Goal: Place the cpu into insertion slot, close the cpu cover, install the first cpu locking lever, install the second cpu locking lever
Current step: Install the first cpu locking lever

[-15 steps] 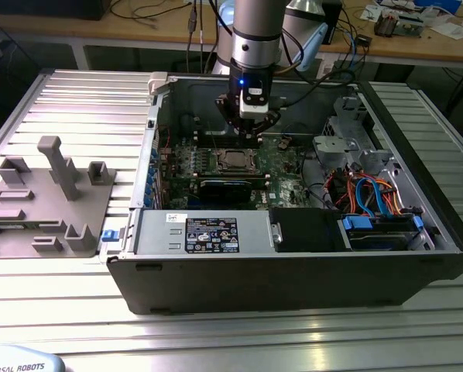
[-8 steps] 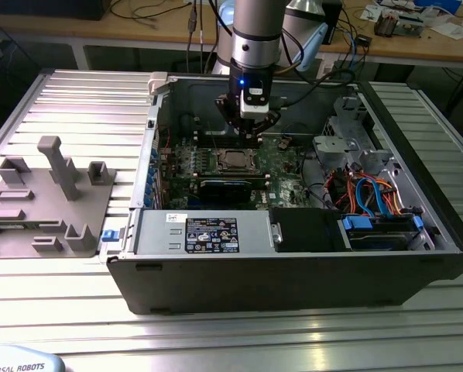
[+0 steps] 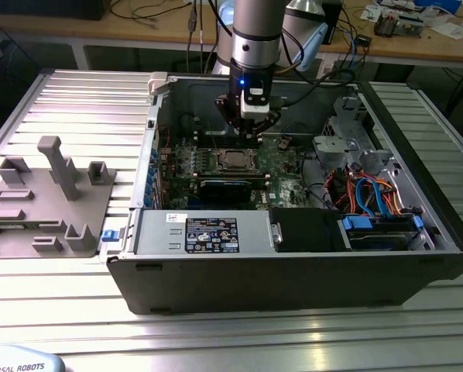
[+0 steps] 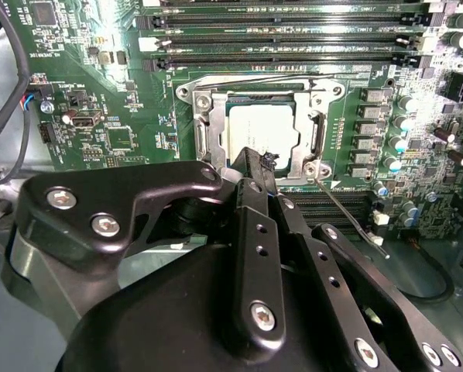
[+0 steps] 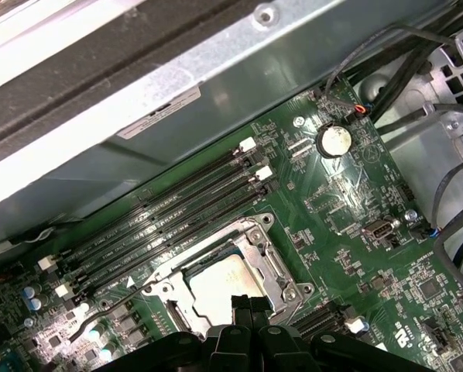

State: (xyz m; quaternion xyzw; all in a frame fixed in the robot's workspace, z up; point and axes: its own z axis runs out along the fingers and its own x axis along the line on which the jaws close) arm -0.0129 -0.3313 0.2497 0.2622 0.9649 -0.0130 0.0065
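The cpu (image 4: 266,128) shows its dull silver top inside the insertion slot (image 4: 186,91) on the green motherboard, and it also appears in the exterior view as the cpu (image 3: 233,160) and in the first wrist view as the cpu (image 5: 222,288). The silvery cpu cover (image 4: 318,132) lies flat around it. One thin locking lever (image 4: 348,215) angles away from the socket, free. Another thin lever (image 4: 247,79) runs along the socket edge by the memory slots. My gripper (image 4: 255,157) is shut with nothing in it, its tips just above the socket's edge; it hangs inside the case (image 3: 251,133).
Long black memory slots (image 4: 278,35) lie beside the socket. The open case (image 3: 293,279) walls the board in, with a power supply (image 3: 208,232) in front and a drive cage with cables (image 3: 371,194) at the exterior view's right. A grey fixture (image 3: 46,194) stands outside, on the left.
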